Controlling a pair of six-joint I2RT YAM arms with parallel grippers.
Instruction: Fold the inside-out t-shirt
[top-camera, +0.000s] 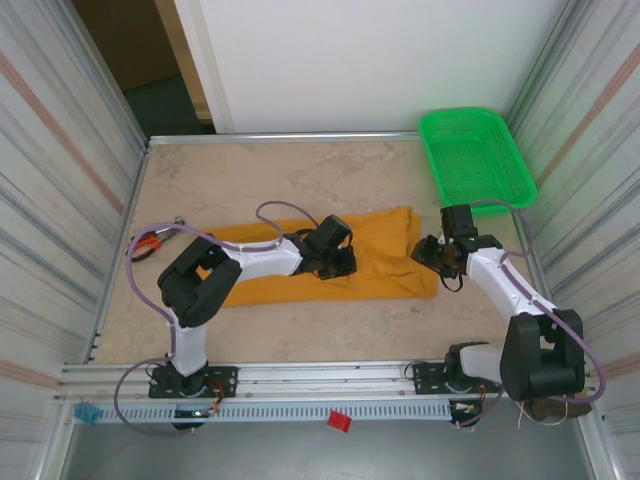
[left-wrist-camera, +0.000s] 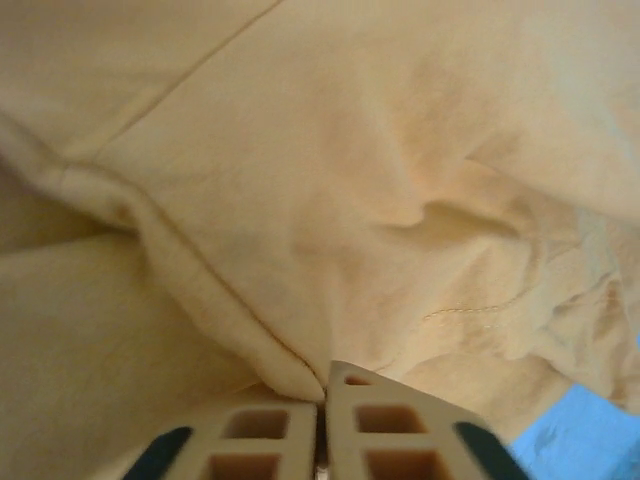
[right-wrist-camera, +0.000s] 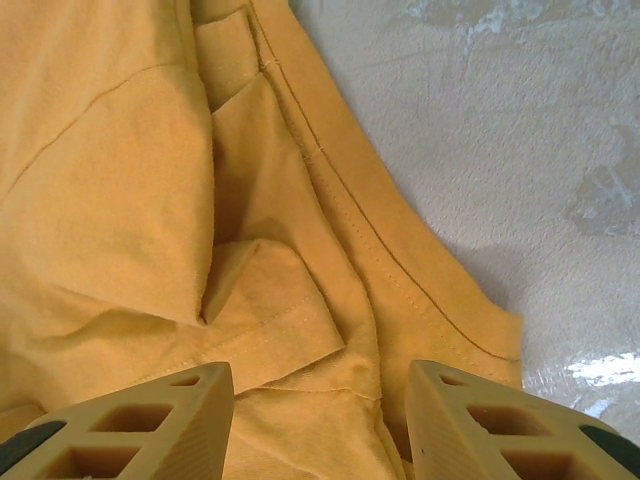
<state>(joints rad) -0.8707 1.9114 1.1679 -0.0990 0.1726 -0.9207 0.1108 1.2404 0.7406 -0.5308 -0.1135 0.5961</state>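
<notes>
The mustard inside-out t-shirt (top-camera: 385, 250) lies as a long flat band across the middle of the table. My left gripper (top-camera: 336, 263) is down on its middle. The left wrist view has the left gripper (left-wrist-camera: 325, 398) shut, with a ridge of the t-shirt (left-wrist-camera: 330, 200) pinched between its fingertips. My right gripper (top-camera: 430, 254) is at the shirt's right end. In the right wrist view the right gripper (right-wrist-camera: 320, 400) is open and straddles a folded, stitched hem near the corner of the t-shirt (right-wrist-camera: 150, 200).
A green plastic basket (top-camera: 475, 155) stands at the back right corner. A small orange-handled tool (top-camera: 150, 243) lies at the table's left edge. Bare marble table (right-wrist-camera: 500, 120) lies to the right of the shirt's hem. Metal walls close in both sides.
</notes>
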